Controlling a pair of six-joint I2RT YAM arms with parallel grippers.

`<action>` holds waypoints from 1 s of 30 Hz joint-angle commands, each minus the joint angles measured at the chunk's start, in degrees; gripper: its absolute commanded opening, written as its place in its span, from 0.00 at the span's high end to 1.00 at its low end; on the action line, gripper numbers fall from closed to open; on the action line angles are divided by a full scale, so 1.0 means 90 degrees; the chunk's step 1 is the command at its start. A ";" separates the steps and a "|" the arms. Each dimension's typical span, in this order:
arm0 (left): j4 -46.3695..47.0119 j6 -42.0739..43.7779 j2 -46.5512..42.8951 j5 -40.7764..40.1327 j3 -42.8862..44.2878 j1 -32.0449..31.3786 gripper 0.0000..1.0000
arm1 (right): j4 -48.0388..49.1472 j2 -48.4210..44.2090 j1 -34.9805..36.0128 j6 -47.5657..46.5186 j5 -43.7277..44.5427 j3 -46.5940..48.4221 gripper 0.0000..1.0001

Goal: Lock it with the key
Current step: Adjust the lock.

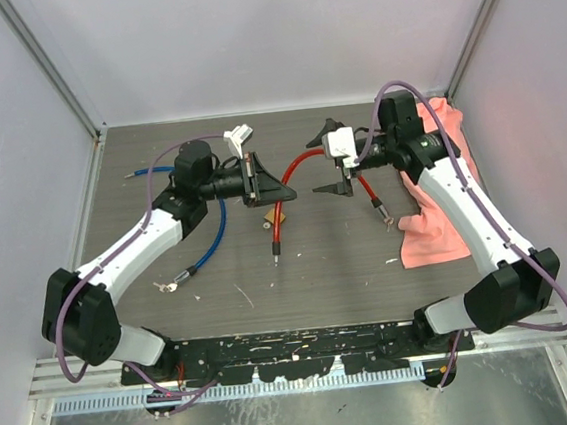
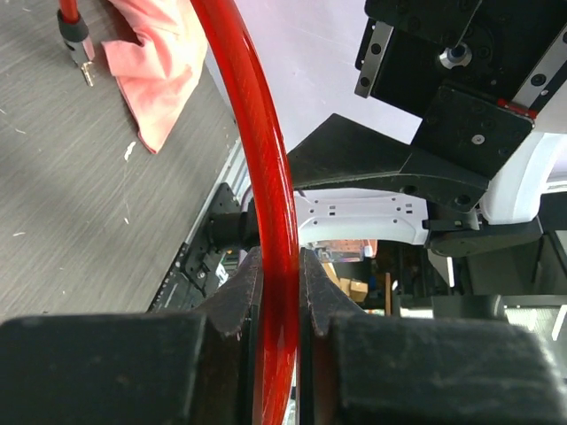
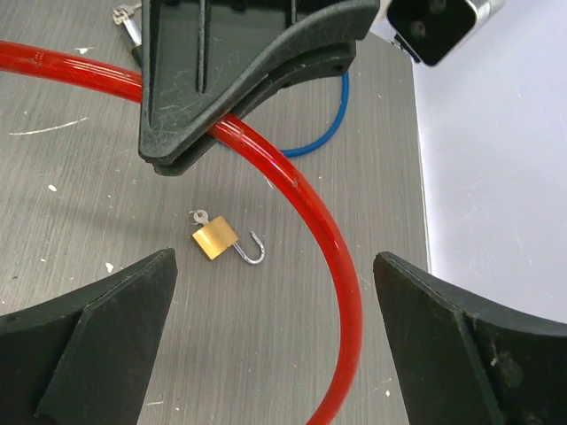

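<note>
A small brass padlock (image 3: 215,239) lies on the grey table (image 3: 106,354). Its steel shackle (image 3: 254,251) is swung open and a key (image 3: 199,217) sits in its end. In the top view the padlock (image 1: 265,224) lies just below my left gripper (image 1: 281,191). That gripper (image 2: 279,266) is shut on a red cable (image 2: 266,177), which arcs down towards the table. My right gripper (image 3: 273,266) hangs open above the padlock and holds nothing, with the red cable (image 3: 306,190) running between its fingers. In the top view the right gripper (image 1: 325,158) faces the left one.
A blue cable (image 1: 215,229) curls on the table at the left. A pink cloth (image 1: 438,198) lies under the right arm. The red cable's plug ends (image 1: 277,258) hang below my left gripper and near the pink cloth. Grey walls close in the back and both sides.
</note>
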 commanded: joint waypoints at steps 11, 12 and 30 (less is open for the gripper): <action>0.1381 -0.0857 -0.0084 0.0418 -0.0490 -0.0034 1.00 | 0.0488 0.0146 0.0504 -0.0316 -0.0302 -0.0386 0.08; 0.1392 -0.0871 -0.0065 0.0426 -0.0505 -0.0033 1.00 | 0.0522 0.0163 0.0561 -0.0312 -0.0235 -0.0422 0.09; 0.1489 -0.1128 -0.0050 0.0619 -0.0557 -0.0034 1.00 | 0.0840 0.0528 0.1010 -0.0311 0.0678 -0.0277 0.22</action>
